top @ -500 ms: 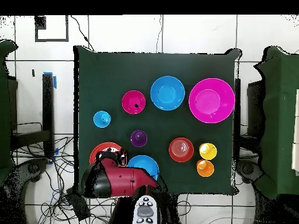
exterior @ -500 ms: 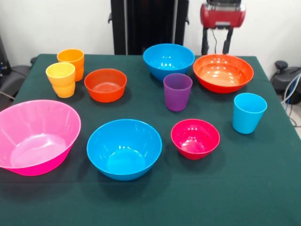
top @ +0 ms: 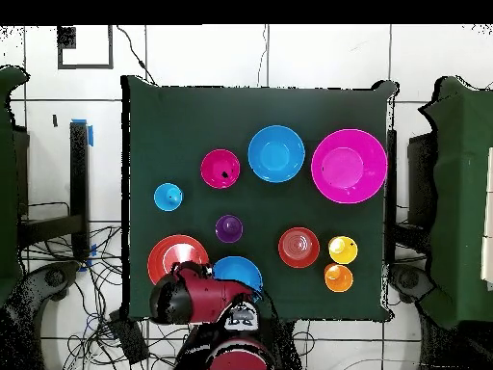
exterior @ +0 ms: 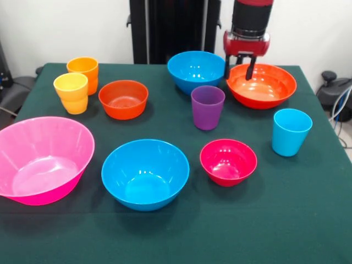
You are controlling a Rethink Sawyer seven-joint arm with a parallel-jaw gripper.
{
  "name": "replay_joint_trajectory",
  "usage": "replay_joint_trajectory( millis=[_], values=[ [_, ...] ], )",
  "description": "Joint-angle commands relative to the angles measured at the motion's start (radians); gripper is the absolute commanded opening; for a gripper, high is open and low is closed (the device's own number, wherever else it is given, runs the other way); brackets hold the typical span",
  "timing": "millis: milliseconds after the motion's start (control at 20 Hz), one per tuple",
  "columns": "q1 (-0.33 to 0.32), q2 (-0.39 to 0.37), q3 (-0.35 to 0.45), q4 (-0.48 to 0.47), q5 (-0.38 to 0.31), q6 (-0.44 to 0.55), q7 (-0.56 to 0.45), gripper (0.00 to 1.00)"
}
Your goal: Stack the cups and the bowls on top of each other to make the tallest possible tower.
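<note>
While upright above wide orange bowl (exterior: 262, 86), arm (exterior: 252, 16) holds gripper (exterior: 240, 70) jaws apart, empty.

A dark green cloth (exterior: 308, 220) covers the surface below the fingers, a black upright panel (exterior: 165, 27) stands against the white wall behind them, and cables (top: 106, 318) (a loose tangle) lie on the tiled floor (top: 318, 67).

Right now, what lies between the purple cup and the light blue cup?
Nothing: only bare green cloth separates the purple cup from the light blue cup. Both views show it.
</note>
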Motion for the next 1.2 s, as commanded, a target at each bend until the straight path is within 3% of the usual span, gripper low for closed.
replay_joint_trajectory(
  millis=[50,400,600,900,1200],
  values=[
    [-0.017,0.033,0.033,-0.08,-0.01,0.043,0.116,1.0],
    [-0.135,0.029,0.053,-0.142,-0.122,0.109,-0.021,1.0],
    [-0.167,0.035,0.051,-0.198,-0.182,0.164,-0.066,1.0],
    [-0.169,0.003,0.059,-0.233,-0.224,0.236,-0.046,1.0],
    [-0.204,-0.038,0.133,-0.234,-0.208,0.3,-0.009,1.0]
  ],
)
